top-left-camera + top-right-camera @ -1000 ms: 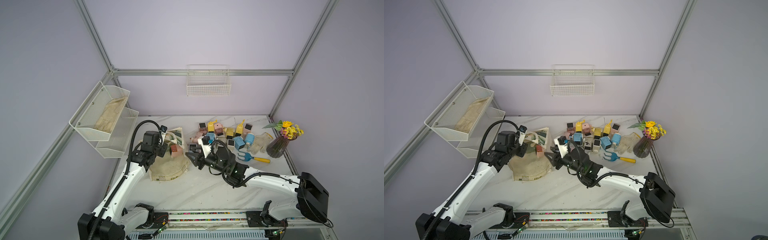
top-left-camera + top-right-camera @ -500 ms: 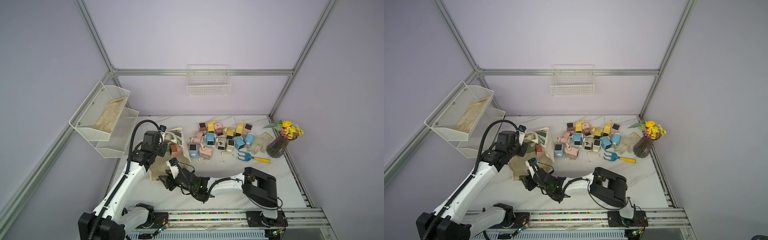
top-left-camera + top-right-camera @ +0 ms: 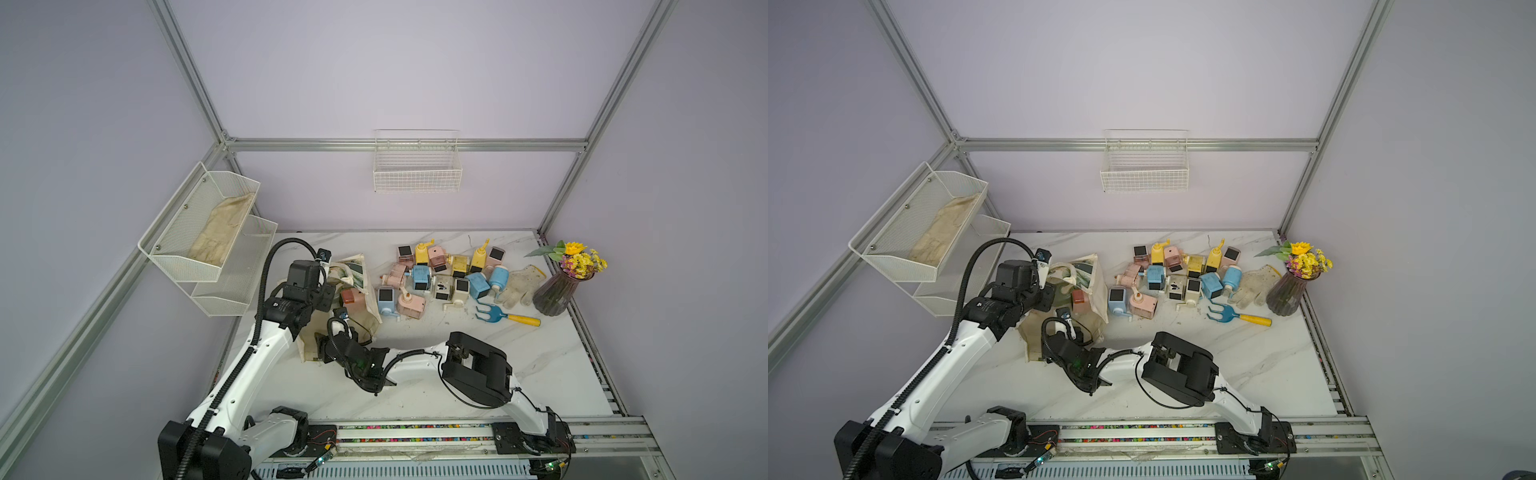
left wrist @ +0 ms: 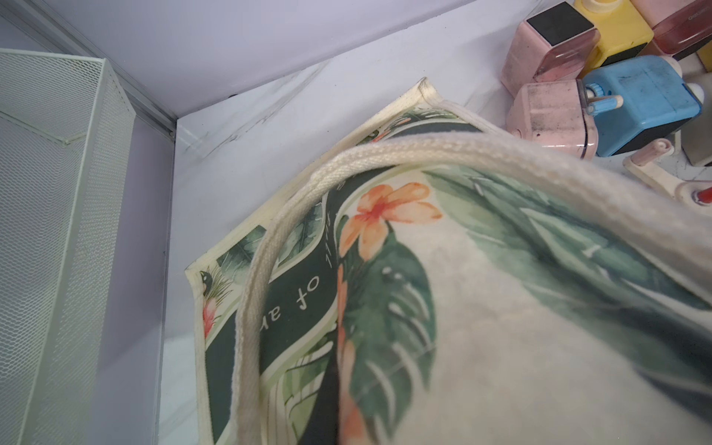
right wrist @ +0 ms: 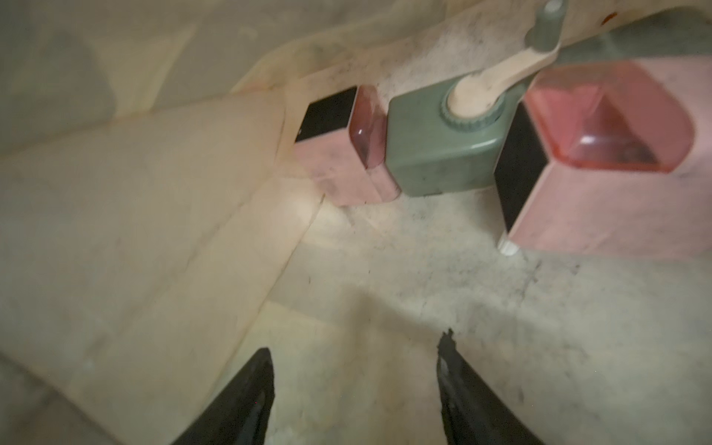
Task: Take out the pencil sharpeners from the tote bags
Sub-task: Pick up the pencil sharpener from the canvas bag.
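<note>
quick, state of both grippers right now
left gripper: shut on the tote bag, holding its top edge up.
right gripper: open, empty, inside the bag.

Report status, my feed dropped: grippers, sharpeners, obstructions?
Left gripper shut on tote bag. Right gripper open inside, empty. Three sharpeners ahead: pink, green, pink. Nothing between.

Cream tote bag with green leaf print, pink, blue, yellow pencil sharpeners
</note>
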Available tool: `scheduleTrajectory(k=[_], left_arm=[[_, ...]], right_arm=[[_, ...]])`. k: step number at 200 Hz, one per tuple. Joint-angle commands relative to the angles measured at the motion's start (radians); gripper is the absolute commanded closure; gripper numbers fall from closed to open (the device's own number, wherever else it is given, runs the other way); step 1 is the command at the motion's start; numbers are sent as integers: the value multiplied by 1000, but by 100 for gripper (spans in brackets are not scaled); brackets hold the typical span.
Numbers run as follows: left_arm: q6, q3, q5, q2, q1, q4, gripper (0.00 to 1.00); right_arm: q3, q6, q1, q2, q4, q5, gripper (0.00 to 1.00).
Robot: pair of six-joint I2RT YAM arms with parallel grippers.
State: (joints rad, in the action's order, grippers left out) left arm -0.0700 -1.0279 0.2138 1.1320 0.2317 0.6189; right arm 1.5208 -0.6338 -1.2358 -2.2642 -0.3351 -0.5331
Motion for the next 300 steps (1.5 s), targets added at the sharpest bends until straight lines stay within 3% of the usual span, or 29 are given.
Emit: scheduleTrajectory(k=[1,58,114,140,175,219,265,285,300], left_arm=[[81,-119,-25,3,1,-10,100],[99,-123,-63,21,1,-14,100],[89,-111,-76,26,1,-24,100],[94,-113,-91,37,1,-22,100],[88,-105,-92,35,4,-27,100],[82,-107,-91,35,8,-25,100],[82,-109,-96,40,7,-24,100],[83,-108,-97,41,8,-21,100],[84,-110,-98,41,8,-22,100]], right_arm=[[84,-39,18,-41,57,-115,29],[271,-173,65,-132,277,-227,22],[287,-256,87,-157,349,-299,22],[329,-238,116,-192,344,-275,23],[353,-80,149,-225,313,-240,24],[121,121,203,-88,162,-206,42],[-151,344,229,107,-95,20,54],[-252,368,229,178,-198,98,54],[-268,357,229,194,-209,117,40]])
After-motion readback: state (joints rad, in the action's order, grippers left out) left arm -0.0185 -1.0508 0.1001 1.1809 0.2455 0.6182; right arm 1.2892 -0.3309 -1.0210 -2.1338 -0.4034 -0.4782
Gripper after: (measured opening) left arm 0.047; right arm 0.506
